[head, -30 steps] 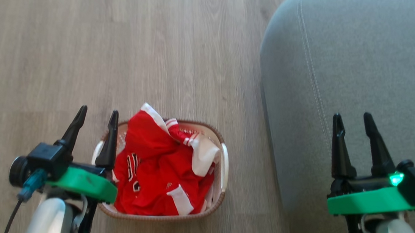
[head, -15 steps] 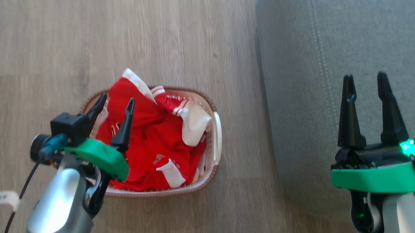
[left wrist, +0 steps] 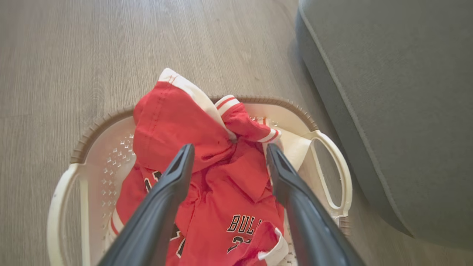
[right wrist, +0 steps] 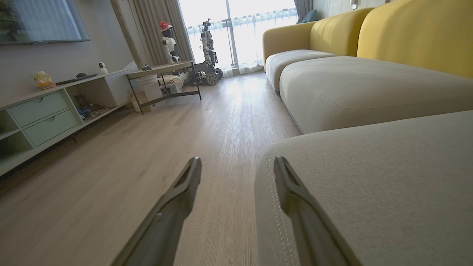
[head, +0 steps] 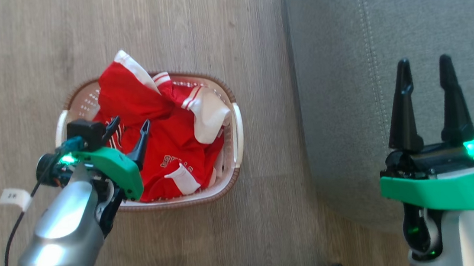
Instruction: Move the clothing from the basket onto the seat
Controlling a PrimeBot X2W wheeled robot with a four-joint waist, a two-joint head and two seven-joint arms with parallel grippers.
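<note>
Wood-grain flooring (head: 101,7) runs through a sunlit living room, where the white basket (head: 236,126) sits just beside the grey seat (head: 332,94). The left gripper (head: 130,125) — higher up a second ago — now hangs over the red clothing (head: 136,93) heaped inside, jaws wide and empty; the right gripper (head: 424,62) gapes above the seat.

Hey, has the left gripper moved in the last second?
Yes. The left gripper went down toward the jerseys inside the basket.
</note>
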